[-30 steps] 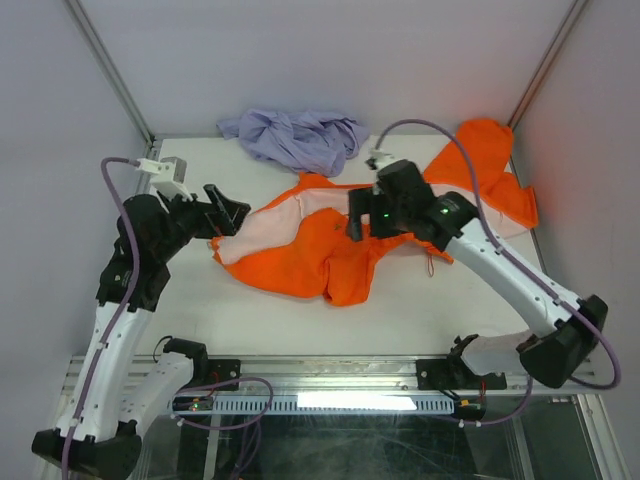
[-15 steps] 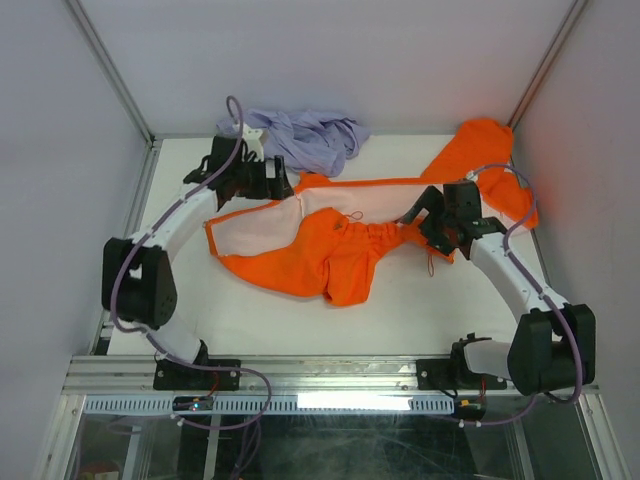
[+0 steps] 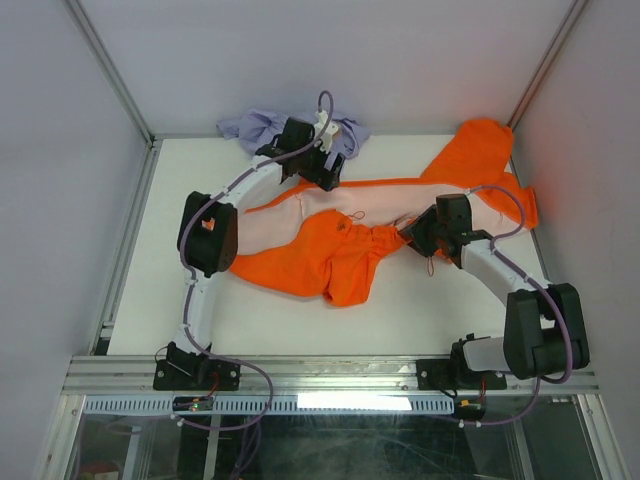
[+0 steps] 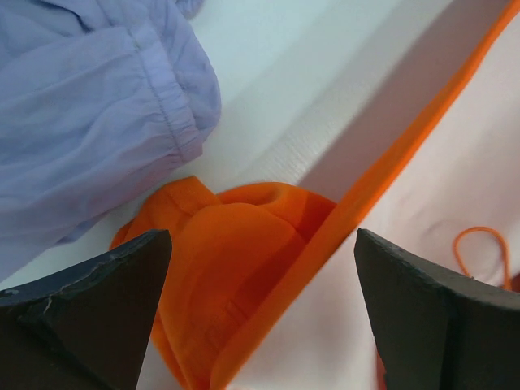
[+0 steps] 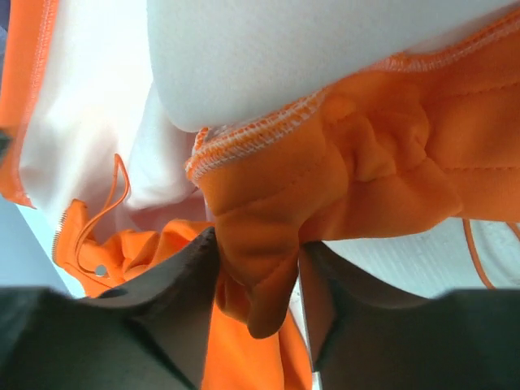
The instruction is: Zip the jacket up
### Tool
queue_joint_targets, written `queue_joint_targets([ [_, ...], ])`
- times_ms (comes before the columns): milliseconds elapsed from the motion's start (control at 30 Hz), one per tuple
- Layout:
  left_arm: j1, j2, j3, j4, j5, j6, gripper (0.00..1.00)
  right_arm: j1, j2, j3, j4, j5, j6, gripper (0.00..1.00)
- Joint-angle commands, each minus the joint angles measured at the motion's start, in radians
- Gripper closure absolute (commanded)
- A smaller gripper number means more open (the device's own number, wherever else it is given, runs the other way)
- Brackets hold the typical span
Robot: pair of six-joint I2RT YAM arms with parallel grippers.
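While my right gripper point(image 5: 258, 280) is clamped on a bunched fold of the jacket point(image 3: 330, 262), my left gripper point(image 4: 260, 244) stands wide open, its jaws at the lower left and lower right corners of the left wrist view. Between them sit a rounded lump of orange fabric and a straight orange edge that runs up to the upper right, with pale pink lining to the right of it. I cannot tell whether either jaw touches the cloth.

From above, the jacket lies open across the middle of the white table point(image 3: 300, 325). Its pink lining faces up in the centre, an orange mass is heaped at lower centre, and one sleeve reaches to the upper right corner. My left gripper is at the jacket's upper edge, just beside the lavender garment point(image 3: 255, 125) crumpled at top centre. My right gripper is right of centre, at the gathered orange cloth.

A thin orange cord point(image 5: 106, 219) loops over the lining at the left of the right wrist view.
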Motion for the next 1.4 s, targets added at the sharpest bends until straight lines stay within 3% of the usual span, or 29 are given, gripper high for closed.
queue_joint_targets([
  [0,-0.019,0.097,0.109,-0.034,0.041,0.081,0.01,-0.003,0.003,0.032,0.032,0.002,-0.050,0.66],
  [67,-0.022,0.143,0.139,-0.039,0.048,0.066,0.02,-0.003,-0.004,0.049,-0.002,0.016,-0.100,0.82],
  [133,-0.022,0.169,0.165,-0.045,0.072,0.050,0.12,-0.004,-0.015,0.090,-0.053,0.045,-0.146,0.94],
  [167,-0.021,0.172,0.170,-0.045,0.089,0.046,0.26,-0.006,-0.022,0.113,-0.080,0.056,-0.169,0.98],
  [200,-0.021,0.169,0.175,-0.045,0.097,0.038,0.52,-0.009,-0.029,0.140,-0.111,0.076,-0.197,1.00],
  [267,-0.019,0.140,0.174,-0.041,0.086,0.024,0.92,-0.014,-0.044,0.208,-0.170,0.131,-0.259,1.00],
  [300,-0.018,0.111,0.170,-0.041,0.064,0.016,1.00,-0.013,-0.051,0.250,-0.200,0.165,-0.294,1.00],
  [500,0.050,-0.219,0.069,-0.037,-0.142,-0.071,1.00,-0.039,-0.033,0.581,-0.325,0.358,-0.546,1.00],
  [567,0.085,-0.370,0.065,-0.094,-0.320,-0.103,1.00,-0.053,0.001,0.725,-0.346,0.404,-0.645,1.00],
  [767,0.160,-0.740,0.046,-0.290,-0.559,-0.117,1.00,-0.075,0.209,1.252,-0.420,0.503,-0.877,1.00],
  [867,0.160,-0.908,0.020,-0.409,-0.498,-0.168,1.00,-0.074,0.329,1.528,-0.428,0.455,-0.942,1.00],
  [1000,0.161,-1.093,-0.111,-0.517,-0.263,-0.291,1.00,-0.075,0.456,1.764,-0.456,0.374,-0.952,1.00],
  [1133,0.160,-1.237,-0.302,-0.539,0.006,-0.425,1.00,-0.074,0.408,1.646,-0.351,0.294,-0.938,1.00],
  [1233,0.160,-1.314,-0.480,-0.512,0.084,-0.513,0.99,-0.073,0.383,1.544,-0.296,0.218,-0.906,0.99],
  [1367,0.160,-1.345,-0.681,-0.443,0.132,-0.572,0.78,-0.062,0.446,1.497,-0.311,0.153,-0.857,0.94],
])
